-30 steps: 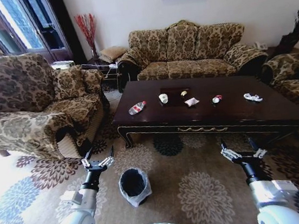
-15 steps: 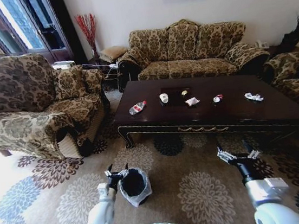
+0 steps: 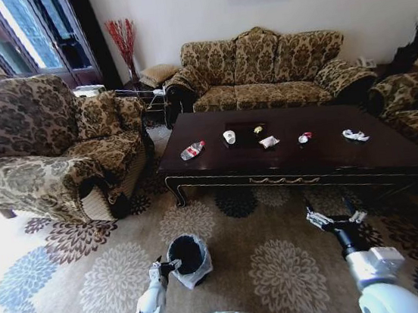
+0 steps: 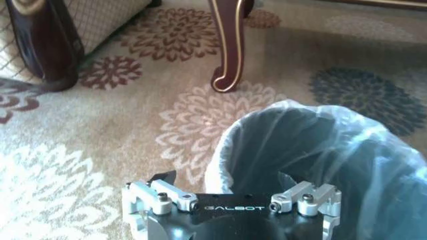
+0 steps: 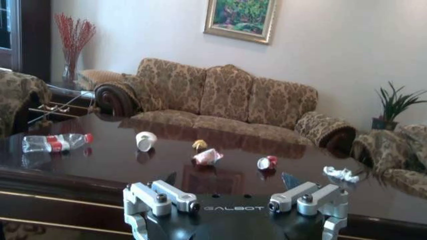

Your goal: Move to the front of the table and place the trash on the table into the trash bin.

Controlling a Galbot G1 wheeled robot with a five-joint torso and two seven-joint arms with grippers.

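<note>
We hold our left pincer (image 3: 166, 265), spread, at the bag-lined round black bin (image 3: 187, 255); right pincer (image 3: 336, 219) spread before the glossy dark worktop (image 3: 331, 155) bearing a red-labelled clear bottle (image 3: 191, 151)

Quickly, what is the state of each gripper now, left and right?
Left gripper: open, holding nothing, at the rim of the trash bin.
Right gripper: open, holding nothing, facing the table.
</note>
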